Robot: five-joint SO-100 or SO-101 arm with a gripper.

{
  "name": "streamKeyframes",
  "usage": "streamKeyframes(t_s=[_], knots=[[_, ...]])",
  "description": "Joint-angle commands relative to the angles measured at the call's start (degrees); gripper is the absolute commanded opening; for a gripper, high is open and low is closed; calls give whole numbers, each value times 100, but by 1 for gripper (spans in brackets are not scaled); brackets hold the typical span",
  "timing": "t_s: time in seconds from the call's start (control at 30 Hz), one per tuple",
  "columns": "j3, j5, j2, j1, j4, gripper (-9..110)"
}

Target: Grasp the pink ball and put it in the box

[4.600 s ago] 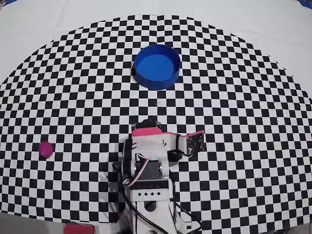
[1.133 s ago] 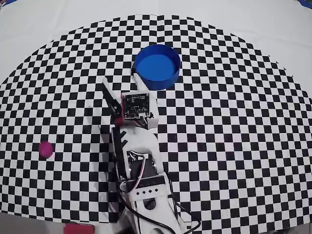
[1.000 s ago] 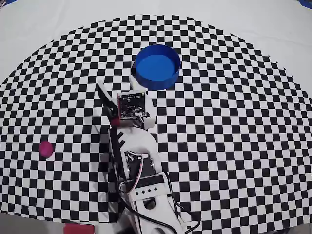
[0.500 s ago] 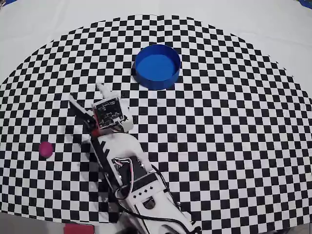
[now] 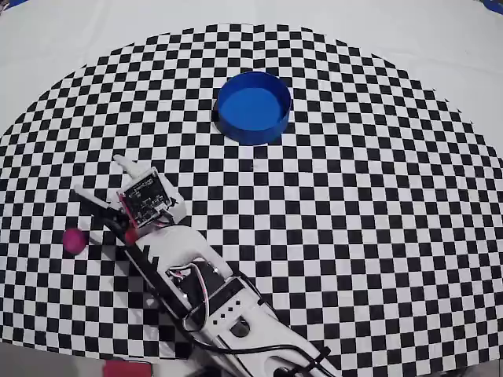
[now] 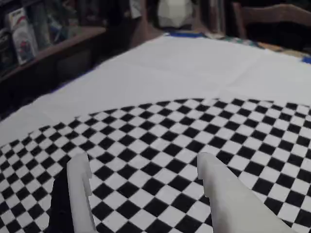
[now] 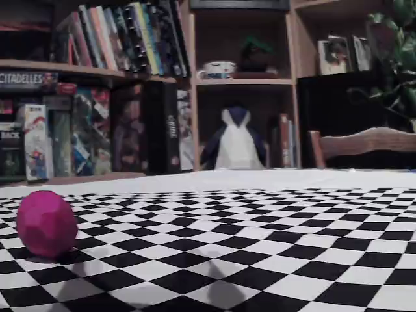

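Observation:
In the overhead view the pink ball (image 5: 75, 240) lies on the checkered mat at the left, and in the fixed view the pink ball (image 7: 45, 224) sits low at the left. The blue round box (image 5: 253, 107) stands far off at the top centre with nothing in it. My gripper (image 5: 96, 177) points up-left and is open, its dark finger just up-right of the ball and apart from it. In the wrist view the gripper (image 6: 142, 160) shows two white fingers (image 6: 77, 189) spread wide over bare checks. The ball and the box are out of the wrist view.
The arm's base (image 5: 236, 322) stands at the mat's bottom edge, with a flat pink-red block (image 5: 118, 367) beside it. White tablecloth (image 5: 440, 47) rings the mat. In the fixed view, bookshelves (image 7: 97, 97), a plush penguin (image 7: 235, 140) and a chair back (image 7: 364, 143) stand beyond the table.
The arm unfolded, then swung left from near the box toward the ball. The gripper now sits higher and further left, still open. Ball and box have not moved.

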Motion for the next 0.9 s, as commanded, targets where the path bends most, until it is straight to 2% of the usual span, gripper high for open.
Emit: streamKeyframes(t_s=[0.0, 0.87], knots=[[44, -44, -79, -281, -105, 25], [44, -70, -281, -1512, -202, 25]])
